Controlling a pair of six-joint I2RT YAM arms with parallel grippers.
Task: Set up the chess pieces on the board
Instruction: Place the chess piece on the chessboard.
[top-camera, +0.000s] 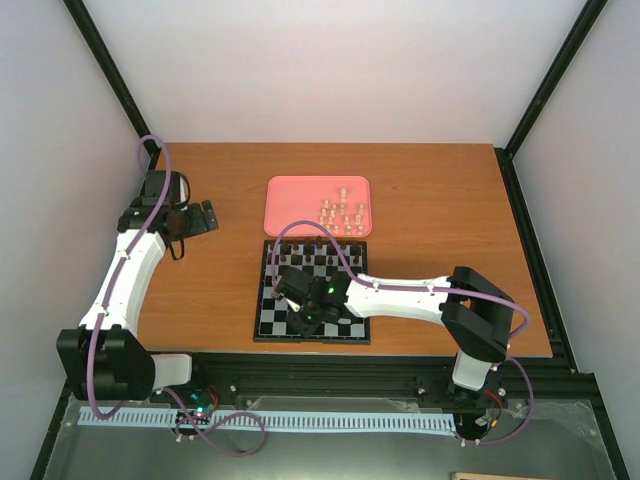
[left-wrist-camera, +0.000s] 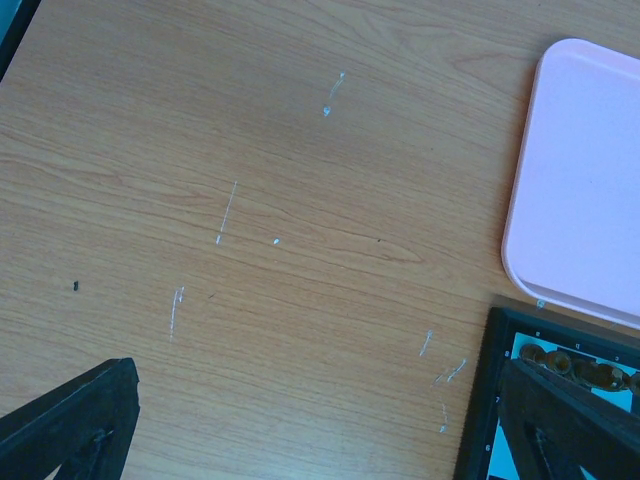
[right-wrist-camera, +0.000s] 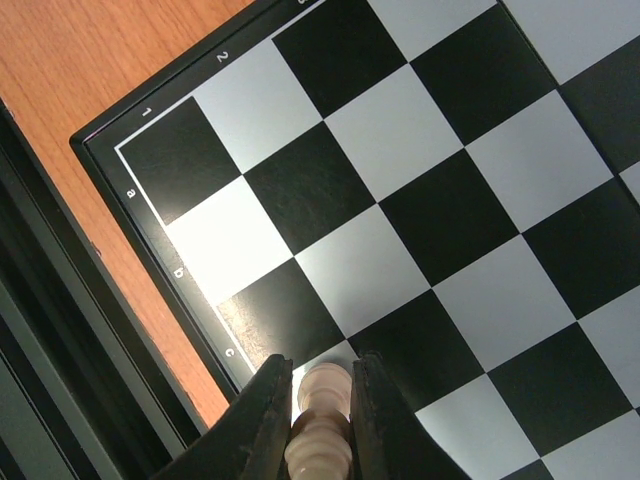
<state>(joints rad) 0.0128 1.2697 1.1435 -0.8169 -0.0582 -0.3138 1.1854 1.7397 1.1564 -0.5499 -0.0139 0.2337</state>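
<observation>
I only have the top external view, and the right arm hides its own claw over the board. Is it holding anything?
Observer: Yes. In the right wrist view the right claw is shut on a small cream-white chess piece, above a white edge square of the black-and-white checkered chessboard, just past the letter c.
Reviewer: And the left claw?
Observer: Open, empty: its black fingers stand wide apart over the brown wooden table.

Your L arm (top-camera: 125, 270): elbow bent, reaching fwd at table's left. L gripper (top-camera: 200, 218): jaws spread wide, nothing between.
Your R arm (top-camera: 400, 295): stretched leftward, low. R gripper (right-wrist-camera: 322, 365): tips down, fingers pinching cream piece (right-wrist-camera: 320, 430).
</observation>
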